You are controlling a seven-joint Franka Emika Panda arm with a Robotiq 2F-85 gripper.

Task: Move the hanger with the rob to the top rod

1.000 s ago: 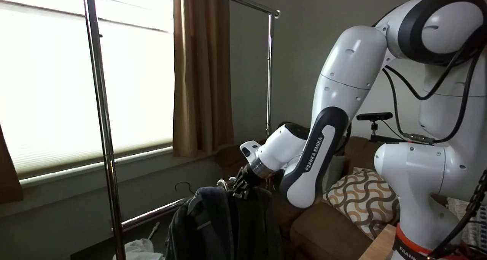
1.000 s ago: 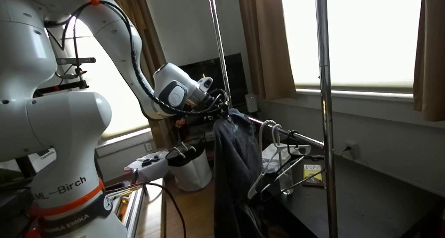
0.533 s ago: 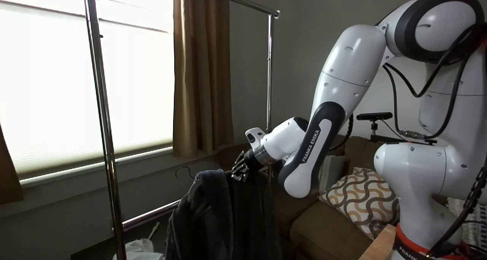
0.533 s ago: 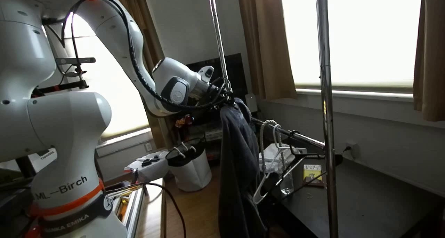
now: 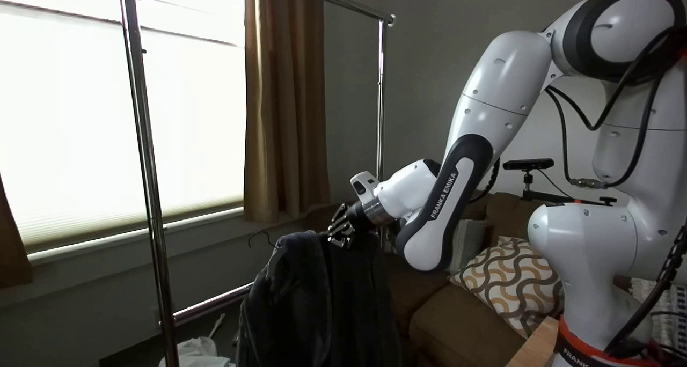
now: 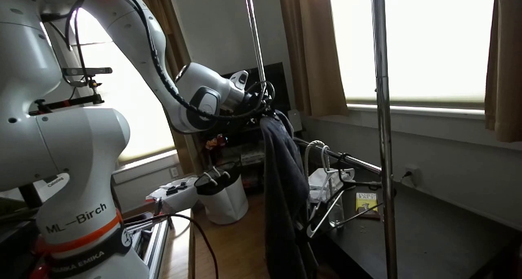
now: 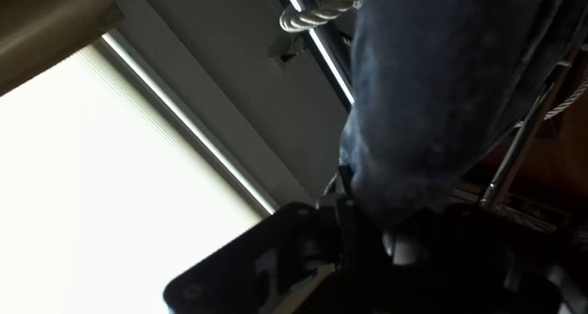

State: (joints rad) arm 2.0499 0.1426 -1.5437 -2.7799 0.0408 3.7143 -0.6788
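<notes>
Clenched on the top of the dark robe [image 5: 300, 300], the tool [image 5: 336, 237] had it hanging lengthwise below, the hanger hook [image 5: 261, 232] poking out to one side, and the top rod [image 5: 343, 3] sat well above them all!

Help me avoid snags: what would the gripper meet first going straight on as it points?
The dark robe, which the gripper seems to hold; in the wrist view its cloth hides what lies beyond.
</notes>
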